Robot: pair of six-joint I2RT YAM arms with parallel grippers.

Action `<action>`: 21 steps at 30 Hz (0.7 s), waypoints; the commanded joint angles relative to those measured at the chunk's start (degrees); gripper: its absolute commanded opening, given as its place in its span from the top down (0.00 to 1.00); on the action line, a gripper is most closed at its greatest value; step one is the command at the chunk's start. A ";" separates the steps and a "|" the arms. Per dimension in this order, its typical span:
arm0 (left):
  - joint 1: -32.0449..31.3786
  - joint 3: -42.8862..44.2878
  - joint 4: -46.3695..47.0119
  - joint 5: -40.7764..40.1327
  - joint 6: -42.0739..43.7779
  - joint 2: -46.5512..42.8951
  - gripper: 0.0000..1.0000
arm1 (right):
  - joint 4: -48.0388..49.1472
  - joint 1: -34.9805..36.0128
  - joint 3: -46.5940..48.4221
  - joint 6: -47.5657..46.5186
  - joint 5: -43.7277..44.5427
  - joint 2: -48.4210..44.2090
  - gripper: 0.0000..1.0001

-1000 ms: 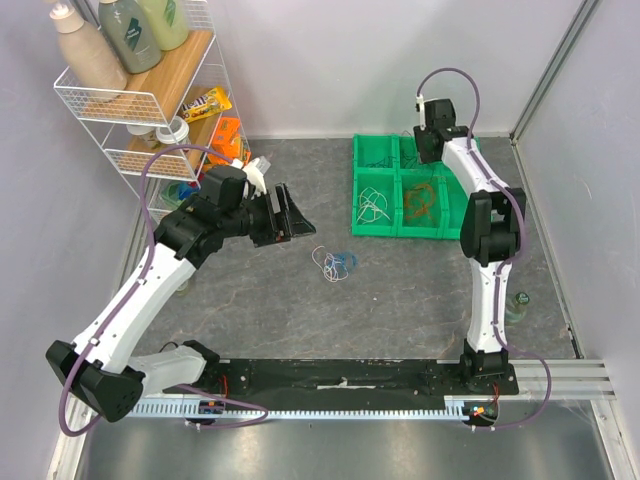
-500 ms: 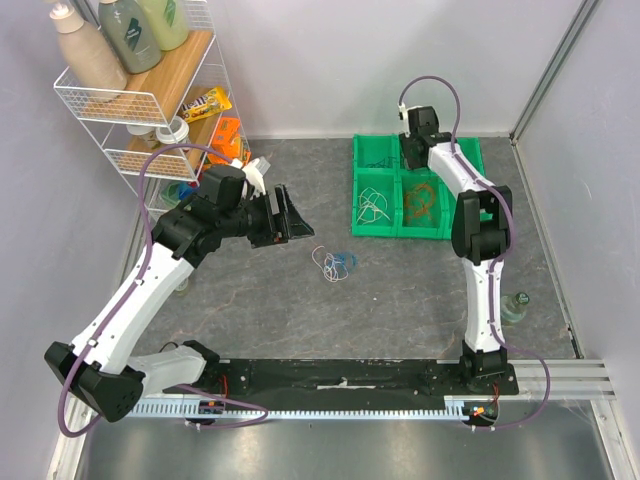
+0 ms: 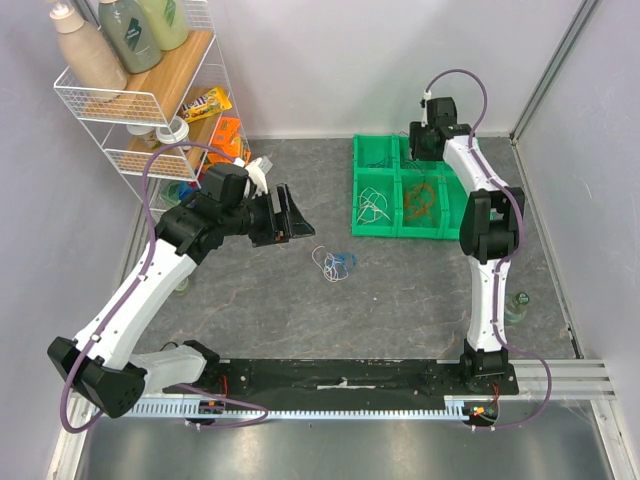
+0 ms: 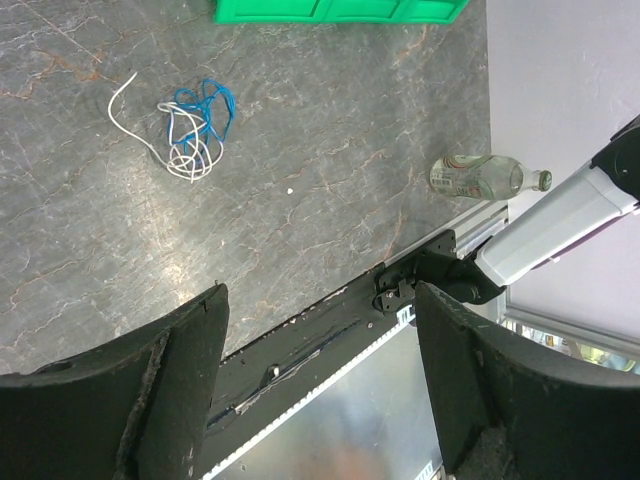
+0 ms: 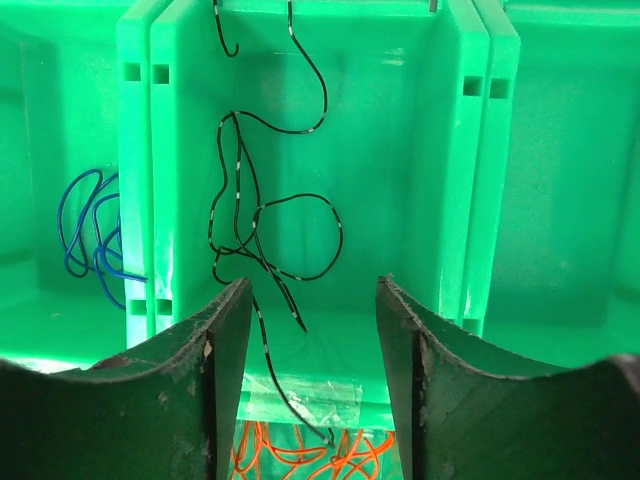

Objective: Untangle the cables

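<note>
A loose knot of blue and white cables (image 3: 335,263) lies on the bare grey desk (image 3: 400,300), between the left arm (image 3: 150,280) and the green bin tray (image 3: 357,190), touching neither. In the left wrist view the same knot (image 4: 193,128) shows a white tail curling away from it to one side. The left jaws stand wide, with nothing between the two black fingers (image 4: 170,390), and they hang well short of the knot.

The right arm (image 3: 490,230) reaches over the back row of the tray. The right jaws are parted and hold nothing. Their fingers (image 5: 215,380) frame a compartment where a thin black cable (image 5: 265,230) lies in open loops. The next compartment to the left in that view holds a blue cable (image 5: 90,235). An orange cable (image 5: 300,455) shows in the compartment at the bottom of the frame. From above, a white cable bunch (image 3: 375,205) sits in the front left compartment, beside the orange one.

A wire rack (image 3: 150,100) stands at the far left with three bottles (image 3: 125,35) on its top shelf. Their labels are too small to read, as is the print on a yellow snack packet (image 3: 205,101) lower down. A small glass bottle (image 4: 485,177) stands upright near the desk's right front edge, and its label cannot be read either.
</note>
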 commanded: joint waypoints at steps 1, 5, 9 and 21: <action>0.09 1.70 1.13 0.62 1.92 0.30 0.19 | -1.53 0.22 -0.35 0.06 -0.77 -4.61 0.39; 0.10 1.53 1.31 0.97 2.09 0.48 0.19 | -0.92 -0.04 -4.56 -2.57 -1.90 -6.37 0.40; 0.10 1.26 1.31 1.32 2.10 0.30 0.19 | 0.48 -0.13 -6.77 -3.64 -2.70 -6.82 0.45; 0.36 1.17 -0.45 0.53 2.45 -1.19 0.20 | 3.21 -0.31 -0.54 -0.74 -2.09 -6.90 1.00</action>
